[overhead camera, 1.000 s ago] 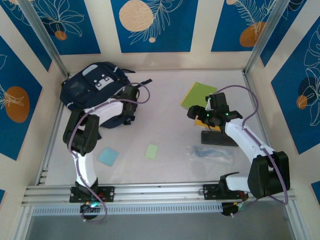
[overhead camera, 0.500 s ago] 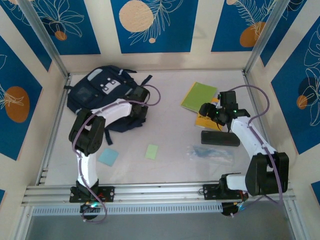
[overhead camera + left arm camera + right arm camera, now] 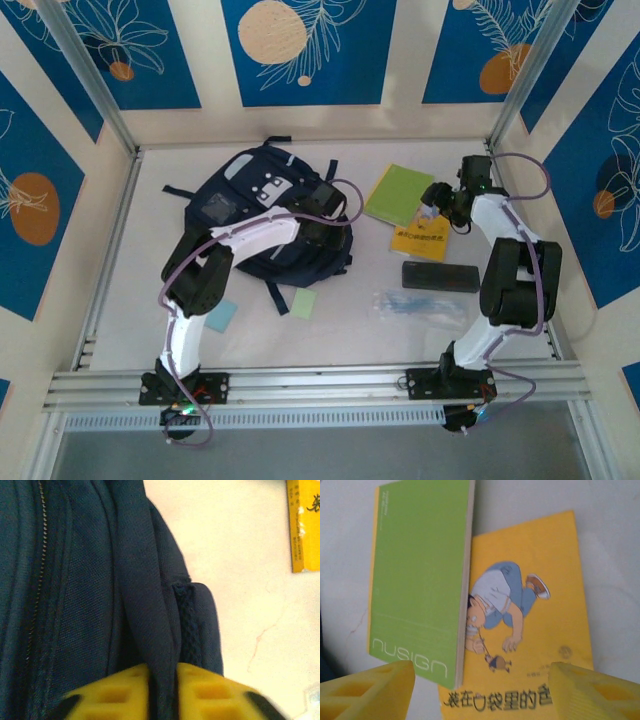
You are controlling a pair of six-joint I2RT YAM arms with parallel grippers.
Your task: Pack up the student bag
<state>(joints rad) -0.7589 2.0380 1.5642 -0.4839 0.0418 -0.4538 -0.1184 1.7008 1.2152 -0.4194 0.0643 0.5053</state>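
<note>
On my overhead feed the backpack (image 3: 262, 215) lies flat on the tabletop (image 3: 340, 340), left of centre and toward the far wall, with its grey-patched front facing up. A dark strap trails off its near edge. My left arm reaches across the backpack to its right side. On the left wrist feed, the left pincer (image 3: 162, 696) is pinching a fold of navy fabric, squeezed tight between the two yellow fingers (image 3: 112, 697). A zip line runs down the fabric on the left of that feed.

On the right wrist feed, the right pincer (image 3: 482, 692) is spread wide with nothing between its fingers. It sits over a green notebook (image 3: 417, 580) that overlaps the left edge of a yellow picture book (image 3: 540, 630). I cannot tell whether the fingers touch either one.

Nearer the arm bases, on the right side of the tabletop, lie a black case (image 3: 440, 276) and, just beside it, a clear plastic packet (image 3: 420, 303). A small green note (image 3: 303, 302) lies near the trailing strap, and a blue note (image 3: 218, 316) sits beside my left arm.
</note>
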